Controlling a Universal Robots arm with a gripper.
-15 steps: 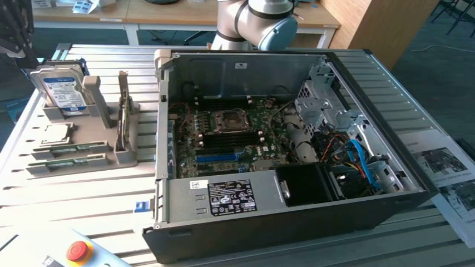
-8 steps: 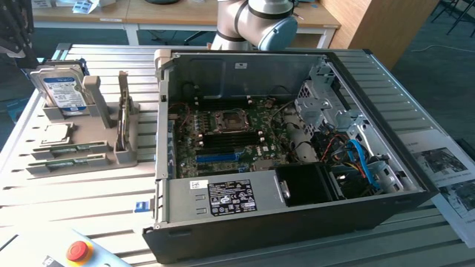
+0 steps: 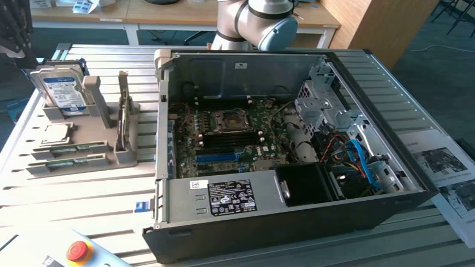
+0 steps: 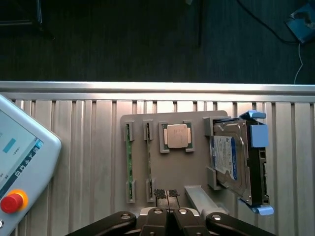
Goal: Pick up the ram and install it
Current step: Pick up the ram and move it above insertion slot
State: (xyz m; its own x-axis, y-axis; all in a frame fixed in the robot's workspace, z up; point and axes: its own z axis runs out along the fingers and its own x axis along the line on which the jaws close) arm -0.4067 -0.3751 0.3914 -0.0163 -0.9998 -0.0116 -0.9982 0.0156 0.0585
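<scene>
tool (image 4: 166,194) pinched shut and empty hovers above the grey holder (image 4: 172,167) on the bench (image 4: 74,147), where the ram (image 4: 148,162) stands on edge in slots, apparently for an easy pinch.

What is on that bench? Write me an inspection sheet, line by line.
Surface: slatted metal table, bearing a grey holder and an open computer case.
Job's things: two ram sticks on edge in the holder, side by side; motherboard exposed inside the case.
Clutter: hard drive, processor chip, pendant with a red button, printed sheets.
Pincer: shut, holding nothing, above the holder near the ram sticks.
Cables: blue cable inside the case.
Surroundings: wooden desks, dark floor.
</scene>
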